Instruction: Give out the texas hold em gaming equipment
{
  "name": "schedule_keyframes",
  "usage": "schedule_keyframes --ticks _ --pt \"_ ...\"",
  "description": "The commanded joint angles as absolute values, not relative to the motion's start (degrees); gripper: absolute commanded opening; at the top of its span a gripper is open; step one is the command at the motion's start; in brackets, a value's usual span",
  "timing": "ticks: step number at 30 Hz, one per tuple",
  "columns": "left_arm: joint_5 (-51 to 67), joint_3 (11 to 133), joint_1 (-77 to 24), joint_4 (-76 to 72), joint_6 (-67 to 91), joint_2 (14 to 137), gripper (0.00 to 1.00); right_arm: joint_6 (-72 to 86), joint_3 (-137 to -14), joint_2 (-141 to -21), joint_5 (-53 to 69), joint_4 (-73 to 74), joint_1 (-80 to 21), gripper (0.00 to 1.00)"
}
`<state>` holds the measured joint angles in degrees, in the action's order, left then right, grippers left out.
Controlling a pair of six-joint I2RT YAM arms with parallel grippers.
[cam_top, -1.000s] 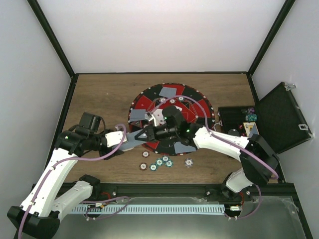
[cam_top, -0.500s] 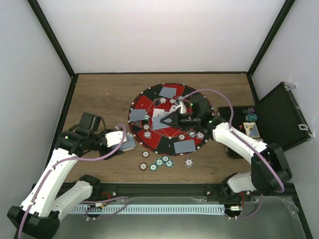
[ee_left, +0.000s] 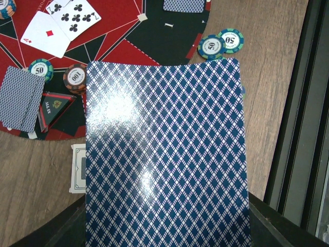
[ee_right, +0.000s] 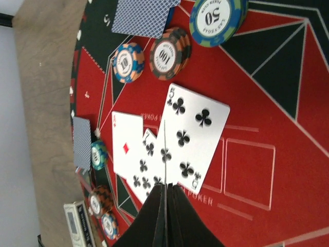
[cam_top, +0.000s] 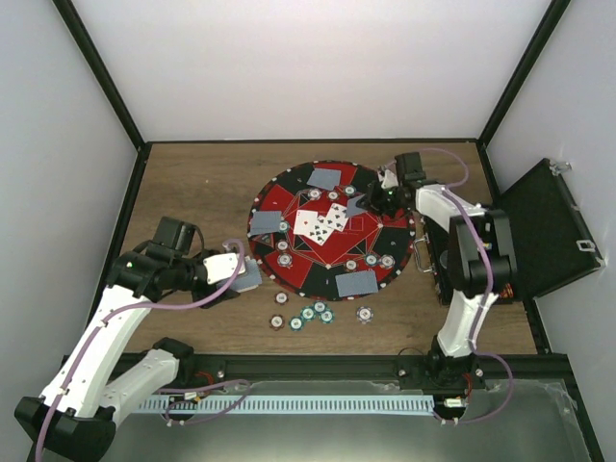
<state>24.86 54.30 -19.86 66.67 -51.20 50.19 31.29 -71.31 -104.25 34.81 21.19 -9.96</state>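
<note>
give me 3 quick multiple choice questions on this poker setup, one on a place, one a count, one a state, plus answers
1. Where does the five of clubs lie? A. on the red middle of the mat B. in the black case C. on the wooden table
2. How many cards lie face up on the mat? A. one B. three C. six
3. The left pincer is A. open B. shut on blue-backed cards C. shut on a chip

1 A, red shows all round it
2 B, it overlaps the seven of clubs, which overlaps the ace of diamonds
3 B, the patterned backs fill its wrist view
</note>
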Motion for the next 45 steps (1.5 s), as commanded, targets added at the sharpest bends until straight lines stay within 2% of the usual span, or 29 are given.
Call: schedule_keyframes --ticks 1,6,7,11,17,22,25,29,32,37,45 --pt "25.62 54.95 -19.76 66.29 -51.67 50.11 0.10 26.94 -79.01 -111.00 34.96 25.80 -9.84 0.02" --pt "25.14 55.08 -19.76 66.37 -51.70 50.09 0.10 26.16 -82.69 -117.22 32.76 27.74 -9.89 0.08" --pt "25.13 55.06 -19.77 66.37 -51.75 50.10 0.10 25.91 -82.99 -117.89 31.84 28.11 -9.85 0.12" --pt "25.58 55.41 -19.76 66.76 -51.69 50.20 0.11 24.83 -84.33 -118.55 24.64 31.48 -9.88 0.49" --pt "26.30 55.98 -19.76 67.18 -51.33 50.34 0.11 24.66 -86.53 -113.65 11.62 36.96 -10.72 0.66" --pt "26.52 55.79 -19.73 67.04 -51.10 49.84 0.11 25.10 -86.96 -108.44 7.17 39.41 -14.60 0.72" --pt "26.69 55.72 -19.78 66.86 -50.93 49.66 0.11 27.64 -82.52 -102.62 14.62 35.34 -18.70 0.76" --pt "27.27 55.53 -19.78 66.41 -50.49 49.66 0.10 36.03 -73.51 -93.14 27.83 23.88 -27.03 0.88" --pt "27.57 55.52 -19.77 66.33 -50.32 49.75 0.11 42.13 -68.15 -88.93 32.70 14.96 -34.42 0.94" --pt "27.84 55.55 -19.78 65.86 -50.36 50.06 0.11 49.33 -61.88 -86.46 36.99 3.68 -43.60 0.96" --pt "28.12 55.28 -19.76 65.54 -50.35 50.45 0.10 55.47 -56.99 -88.10 39.37 -7.24 -51.96 0.93"
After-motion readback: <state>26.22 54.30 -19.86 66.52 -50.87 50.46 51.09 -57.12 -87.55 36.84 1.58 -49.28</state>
